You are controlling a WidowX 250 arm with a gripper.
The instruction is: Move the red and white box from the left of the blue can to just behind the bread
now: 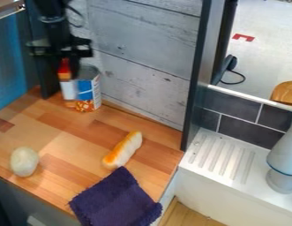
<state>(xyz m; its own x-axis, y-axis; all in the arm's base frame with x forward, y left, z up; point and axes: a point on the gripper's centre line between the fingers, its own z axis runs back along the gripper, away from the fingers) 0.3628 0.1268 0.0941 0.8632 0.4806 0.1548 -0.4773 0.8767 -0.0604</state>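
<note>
The gripper (71, 67) is near the tin (88, 91); I can't tell if it's open. Tin looks hard; hug its sides.

A fixed camera looked down at a steep slant from above the front side of a wooden surface (71, 141), facing the gray plank wall (145, 57) behind, near enough to frame the worktop closely, with a white ribbed drainboard (249, 176) at right.
</note>
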